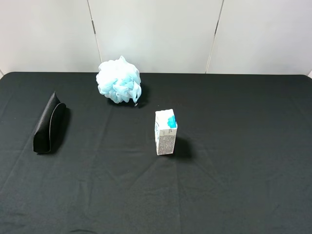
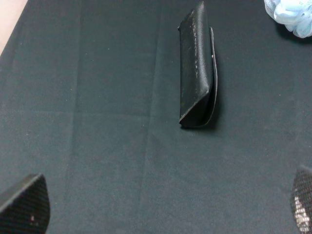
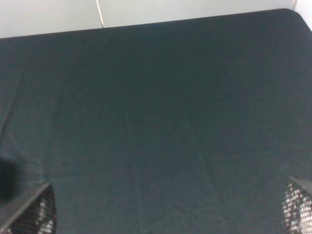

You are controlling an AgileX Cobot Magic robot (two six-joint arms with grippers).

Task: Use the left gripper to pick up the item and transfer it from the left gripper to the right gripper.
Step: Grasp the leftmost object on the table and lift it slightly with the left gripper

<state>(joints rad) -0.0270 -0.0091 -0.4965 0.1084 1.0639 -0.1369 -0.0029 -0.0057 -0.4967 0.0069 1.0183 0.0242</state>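
- The black glasses case [image 1: 48, 125] lay out at 9 o'clock on the worktop [image 1: 243, 185]. It was well apart from the white-and-teal carton [image 1: 165, 131] standing near the middle and the blue mesh bath puff [image 1: 119, 80] up around 11 o'clock.
- Nothing was picked up yet. The left gripper [image 2: 163, 207] had its fingers [image 2: 24, 207] spread wide apart and empty, and the case [image 2: 196, 68] sat ahead of them, not between them.
- Right gripper [image 3: 163, 209]: fingers [image 3: 29, 214] also wide apart, over nothing but bare black cloth.
- My worry: the case looked propped on a narrow edge, so a finger landing on top rather than alongside could knock it flat or shove it away.
- It's also a black case on black cloth, so coming in too low could pinch up the cloth with it.
- Grabbing it dead centre would probably leave the right gripper little free length for the handover, so one end seemed the safer bet.
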